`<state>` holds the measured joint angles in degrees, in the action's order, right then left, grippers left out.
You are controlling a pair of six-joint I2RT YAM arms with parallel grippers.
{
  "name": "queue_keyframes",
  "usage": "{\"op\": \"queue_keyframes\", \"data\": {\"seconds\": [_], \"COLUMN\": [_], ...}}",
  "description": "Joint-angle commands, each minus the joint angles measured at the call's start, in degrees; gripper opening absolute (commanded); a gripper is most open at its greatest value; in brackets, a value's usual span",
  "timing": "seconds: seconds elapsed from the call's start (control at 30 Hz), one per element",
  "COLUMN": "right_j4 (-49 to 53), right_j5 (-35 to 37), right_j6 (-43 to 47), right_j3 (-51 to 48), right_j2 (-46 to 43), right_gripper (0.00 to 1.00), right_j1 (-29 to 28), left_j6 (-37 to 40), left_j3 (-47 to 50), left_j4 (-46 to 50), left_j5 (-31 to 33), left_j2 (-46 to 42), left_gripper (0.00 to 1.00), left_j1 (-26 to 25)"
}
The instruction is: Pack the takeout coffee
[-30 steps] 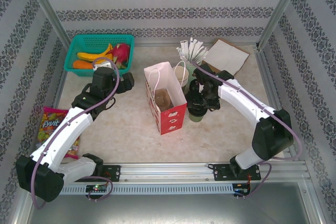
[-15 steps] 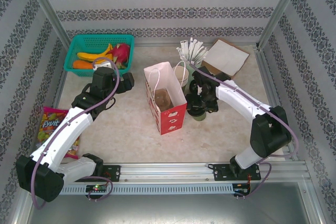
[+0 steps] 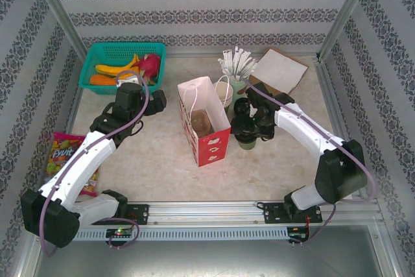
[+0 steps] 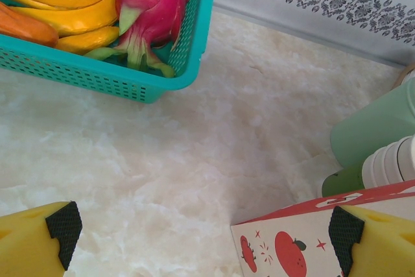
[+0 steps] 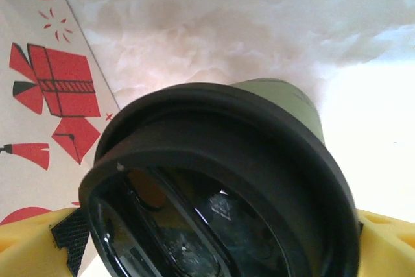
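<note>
At left edge of surface, snack packet reads "Fyvit". Right gripper spread wide astride takeout coffee; left gripper released, empty.

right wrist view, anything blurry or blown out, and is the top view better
right wrist: the takeout coffee looms very close, reflections on its glossy lid, and the table at right is blown out to white; top external: evenly lit, sharp, only faint shadows by the paper bag.

Coffee cup body mostly behind lid; lid cropped at bottom edge.
</note>
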<state>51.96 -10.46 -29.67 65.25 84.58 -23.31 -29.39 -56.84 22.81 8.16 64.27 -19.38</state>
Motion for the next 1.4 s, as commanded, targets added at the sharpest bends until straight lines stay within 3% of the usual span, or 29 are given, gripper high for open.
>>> {"op": "queue_keyframes", "data": {"seconds": [0.0,0.17,0.47,0.93,1.37], "right_j4": [-0.7,-1.4,0.3,0.7,10.5], "right_j5": [-1.5,-3.6,-3.6,1.8,7.8], "right_j6": [0.5,1.1,3.1,2.3,3.6], "right_j3": [-1.7,-3.6,-2.4,-0.3,7.1], "right_j2": [-2.7,-5.1,-3.2,1.6,6.9], "right_gripper": [0.96,0.96,0.98,0.98,0.98], "right_j1": [1.5,3.9,2.0,0.1,-1.8], "left_j6": [0.8,0.5,0.2,0.5,0.6], "left_j3": [-0.5,-0.7,-0.8,-0.2,-0.1], "left_j4": [0.9,0.7,0.7,1.8,2.0], "left_j5": [0.6,0.1,0.1,1.4,1.7], "left_j2": [0.2,0.8,1.3,0.3,0.3], "left_gripper": [1.0,1.0,1.0,1.0,1.0], "left_j1": [0.7,0.7,0.7,0.7,0.7]}}
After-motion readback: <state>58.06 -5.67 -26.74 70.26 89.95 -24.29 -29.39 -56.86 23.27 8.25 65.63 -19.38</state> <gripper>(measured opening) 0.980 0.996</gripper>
